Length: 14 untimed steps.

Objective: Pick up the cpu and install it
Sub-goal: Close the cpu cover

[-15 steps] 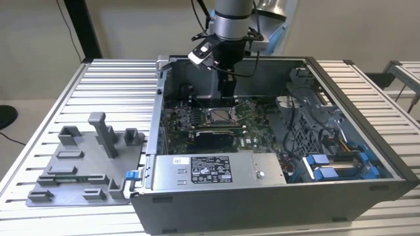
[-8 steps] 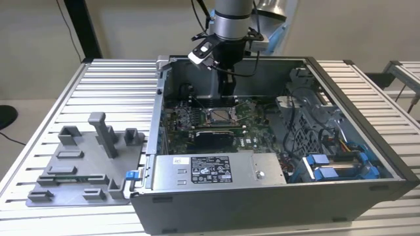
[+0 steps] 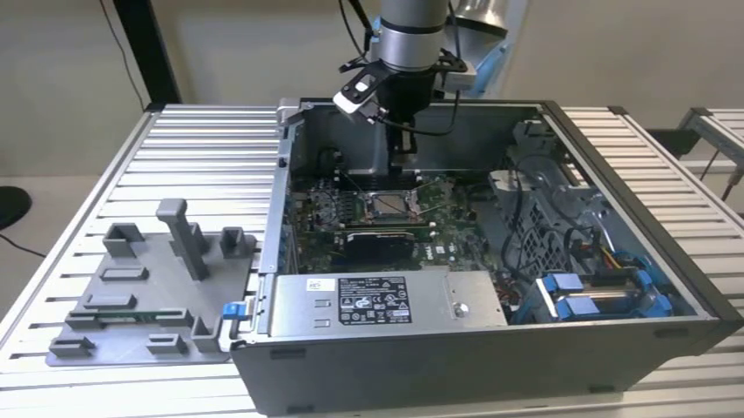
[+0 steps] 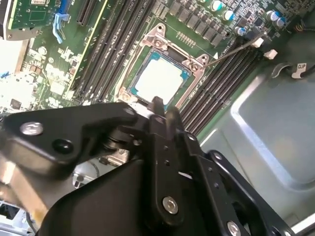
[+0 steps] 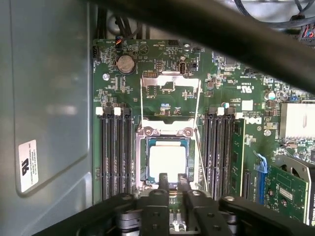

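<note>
The cpu (image 5: 167,162), a small square chip with a silvery-white top, lies flat in the motherboard socket (image 5: 141,147), whose metal frame (image 5: 170,96) stands swung open. It shows in both wrist views, and in the second wrist view the cpu (image 4: 157,78) sits inside the socket's silver surround. My gripper (image 5: 173,180) hangs just above the socket's near edge, its two black fingers drawn close together with nothing between them. In the exterior view the gripper (image 3: 402,161) hangs inside the open computer case over the socket (image 3: 388,205).
Memory slots (image 5: 114,152) flank the socket on both sides. A silver labelled power-supply box (image 3: 384,300) fills the case's front, with cables and blue drive brackets (image 3: 587,292) toward the exterior view's right. A grey plastic tray (image 3: 139,296) lies on the slatted table at the exterior view's left.
</note>
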Available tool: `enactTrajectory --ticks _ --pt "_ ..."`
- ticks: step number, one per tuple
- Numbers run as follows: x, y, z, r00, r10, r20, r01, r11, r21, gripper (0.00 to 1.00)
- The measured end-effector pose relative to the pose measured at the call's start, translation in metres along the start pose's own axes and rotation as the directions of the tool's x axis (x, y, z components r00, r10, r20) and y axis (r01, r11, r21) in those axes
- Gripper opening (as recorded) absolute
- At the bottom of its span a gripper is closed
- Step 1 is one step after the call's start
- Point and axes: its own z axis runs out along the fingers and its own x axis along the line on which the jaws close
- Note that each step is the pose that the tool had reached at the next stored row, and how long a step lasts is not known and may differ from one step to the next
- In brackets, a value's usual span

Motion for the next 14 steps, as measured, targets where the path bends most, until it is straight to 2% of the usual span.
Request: enactTrajectory --ticks 8,14 --pt "0.0001 0.0013 0.0000 1.0000 0.000 0.0042 0.000 1.0000 0.0001 0.00" --pt "0.0000 0.0273 0.0001 1.0000 0.000 0.0041 0.000 1.0000 0.0052 0.00"
